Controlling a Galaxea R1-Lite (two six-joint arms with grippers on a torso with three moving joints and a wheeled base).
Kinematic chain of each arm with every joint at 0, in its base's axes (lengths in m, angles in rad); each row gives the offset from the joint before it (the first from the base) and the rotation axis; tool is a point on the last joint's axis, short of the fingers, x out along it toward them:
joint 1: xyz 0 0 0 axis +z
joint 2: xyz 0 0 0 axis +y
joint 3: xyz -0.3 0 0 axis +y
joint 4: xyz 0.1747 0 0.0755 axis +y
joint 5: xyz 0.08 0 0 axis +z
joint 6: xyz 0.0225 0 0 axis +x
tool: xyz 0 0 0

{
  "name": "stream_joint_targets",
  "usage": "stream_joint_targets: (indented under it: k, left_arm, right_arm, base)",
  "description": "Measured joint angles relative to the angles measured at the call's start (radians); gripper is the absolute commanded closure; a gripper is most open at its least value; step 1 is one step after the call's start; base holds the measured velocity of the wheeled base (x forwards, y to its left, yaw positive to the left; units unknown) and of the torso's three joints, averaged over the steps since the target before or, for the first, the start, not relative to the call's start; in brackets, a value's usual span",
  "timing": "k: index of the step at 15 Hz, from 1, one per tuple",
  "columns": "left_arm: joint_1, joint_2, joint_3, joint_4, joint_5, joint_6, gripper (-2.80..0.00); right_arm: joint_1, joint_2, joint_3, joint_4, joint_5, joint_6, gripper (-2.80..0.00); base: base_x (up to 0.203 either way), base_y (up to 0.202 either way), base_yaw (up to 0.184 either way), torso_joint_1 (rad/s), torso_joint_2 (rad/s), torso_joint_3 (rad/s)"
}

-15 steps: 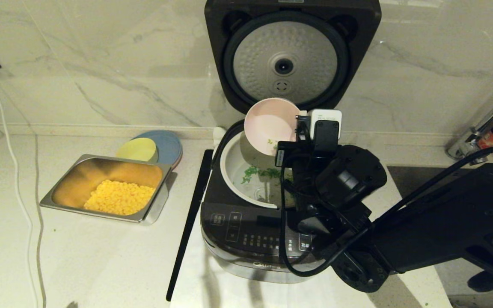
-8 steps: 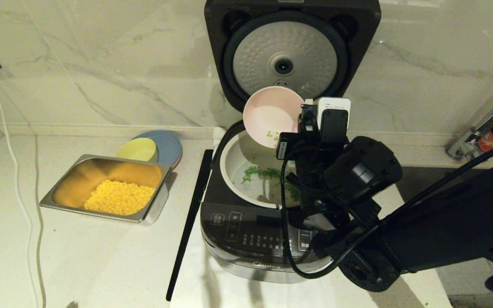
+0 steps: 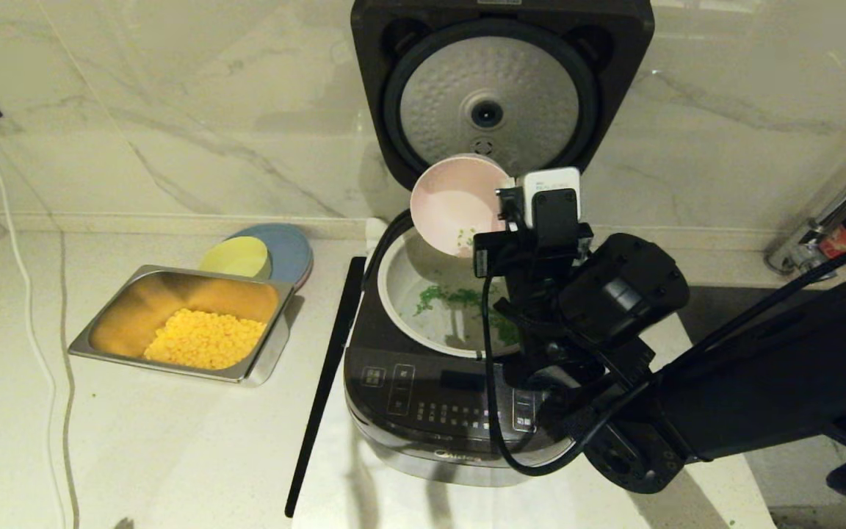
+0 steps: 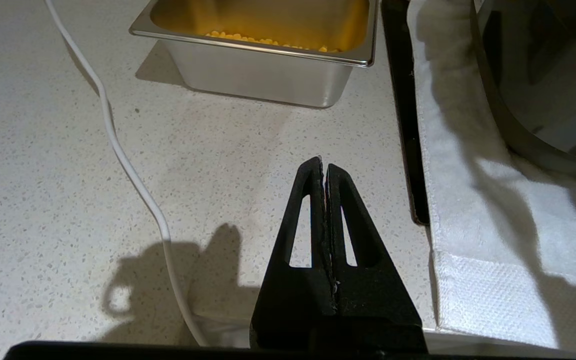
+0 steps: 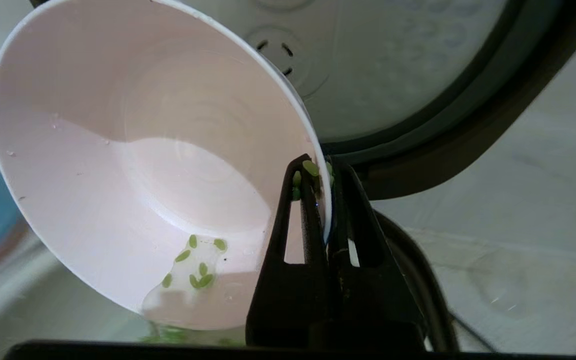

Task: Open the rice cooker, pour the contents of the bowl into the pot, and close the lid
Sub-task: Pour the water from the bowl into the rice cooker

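Note:
The black rice cooker [image 3: 438,411] stands with its lid [image 3: 500,103] raised, dimpled silver underside facing me. My right gripper [image 5: 322,170] is shut on the rim of the pale pink bowl [image 3: 456,202] [image 5: 133,165], which is tipped steeply above the cream-white pot [image 3: 412,312]. Most of the green bits [image 3: 460,297] lie on the pot's floor. A few bits [image 5: 195,262] still cling in a wet patch near the bowl's lower rim, and some stick to the fingertips [image 5: 295,180]. My left gripper [image 4: 324,167] hangs shut and empty over the counter, away from the cooker.
A steel tray [image 3: 181,319] [image 4: 263,50] of yellow corn kernels sits left of the cooker, with a yellow bowl [image 3: 236,257] on a blue plate [image 3: 287,250] behind it. A white cable [image 3: 34,330] crosses the counter. The cooker rests on a white cloth [image 4: 473,210].
The right gripper with the bowl first rose, then shifted slightly left and lower over the pot. About as many green bits lie in the pot as a second ago. The left arm stayed still.

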Motion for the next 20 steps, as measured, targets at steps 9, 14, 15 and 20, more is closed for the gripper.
stream_joint_targets:
  k: [9,14,15,20]
  left_arm:
    - [0.0,0.0,0.0,0.0,0.0,0.0,0.0]
    - [0.0,0.0,0.0,0.0,0.0,0.0,0.0]
    - [0.0,0.0,0.0,0.0,0.0,0.0,0.0]
    - [0.0,0.0,0.0,0.0,0.0,0.0,0.0]
  right_arm:
    - [-0.021,0.03,-0.042,0.0,0.031,-0.071,0.0]
    - [-0.021,0.049,-0.05,0.0,0.036,-0.085,0.0]
    - [-0.021,0.052,-0.051,0.0,0.037,-0.09,0.0]
    - [-0.019,0.059,-0.058,0.0,0.037,-0.11,0.0]
  base:
    - [0.0,0.0,0.0,0.0,0.0,0.0]
    - [0.0,0.0,0.0,0.0,0.0,0.0]
    - [0.0,0.0,0.0,0.0,0.0,0.0]
    - [0.0,0.0,0.0,0.0,0.0,0.0]
